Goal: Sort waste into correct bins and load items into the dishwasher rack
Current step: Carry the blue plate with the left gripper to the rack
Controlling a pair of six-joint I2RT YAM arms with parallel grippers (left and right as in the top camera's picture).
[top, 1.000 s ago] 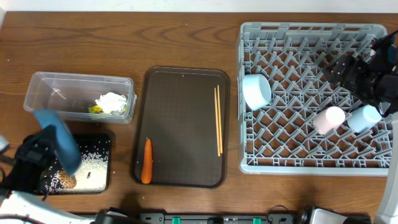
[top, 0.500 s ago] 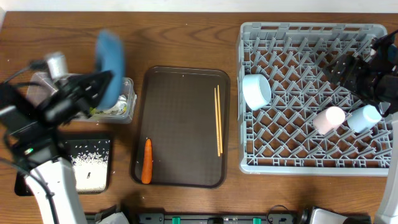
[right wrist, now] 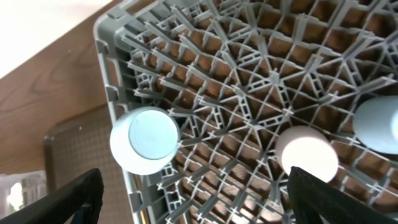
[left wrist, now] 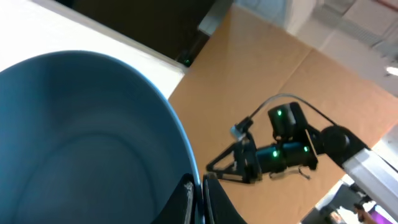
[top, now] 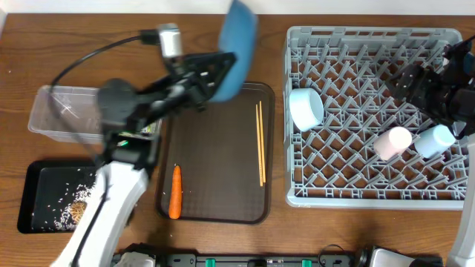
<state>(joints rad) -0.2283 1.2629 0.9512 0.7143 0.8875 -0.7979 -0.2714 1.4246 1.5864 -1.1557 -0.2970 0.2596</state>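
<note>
Over the brown tray (top: 215, 163), left fingers (left wrist: 210, 202) pinch the bowl (top: 236, 48) rim, seemingly aloft; right fingers (right wrist: 336, 196) spread above rack (top: 445, 199).

The left arm (top: 104, 211) is white below, black up to the left gripper (top: 221, 70), with a dark cable (top: 96, 49).

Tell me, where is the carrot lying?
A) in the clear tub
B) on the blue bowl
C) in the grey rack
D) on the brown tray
D: the orange carrot lies on the brown serving tray, near its lower left corner.
</note>
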